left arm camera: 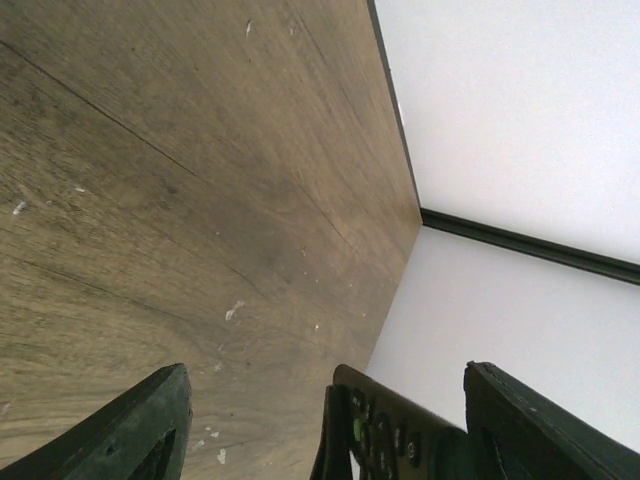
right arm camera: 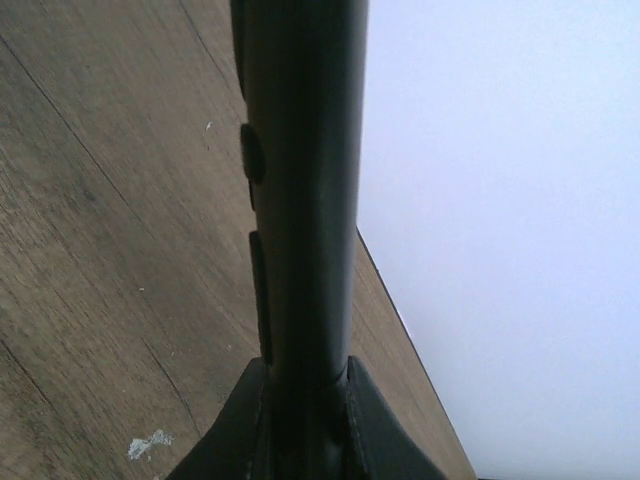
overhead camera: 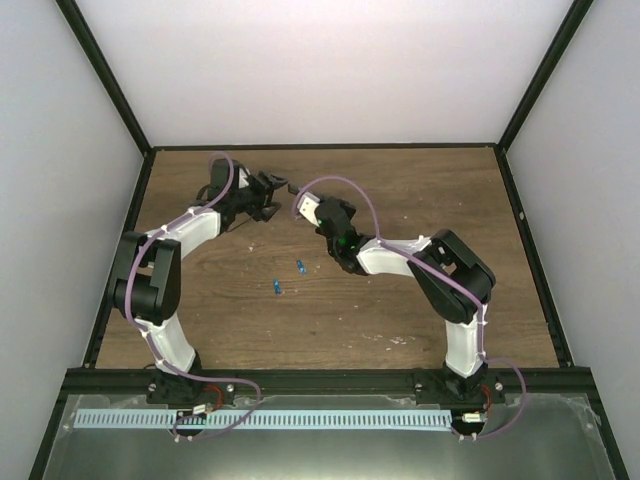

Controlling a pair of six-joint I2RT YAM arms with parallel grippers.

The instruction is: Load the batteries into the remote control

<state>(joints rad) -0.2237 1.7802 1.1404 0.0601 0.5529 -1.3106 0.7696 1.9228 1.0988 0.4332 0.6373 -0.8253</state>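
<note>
While the right gripper [right arm camera: 302, 415] clenches the remote control [right arm camera: 305, 180] and holds it above the table [overhead camera: 420, 310] near its far edge, the left gripper [overhead camera: 268, 190] stands released around the remote's other end. The batteries [overhead camera: 275, 287] lie loose near the table's middle. Loading looks not yet begun, and the compartment is out of sight.

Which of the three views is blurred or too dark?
Top view: even light, sharp; the batteries are tiny but clear. Left wrist view: table sharp, remote control dim at the bottom edge. Right wrist view: the remote control fills the centre as a dark, soft shape.
</note>
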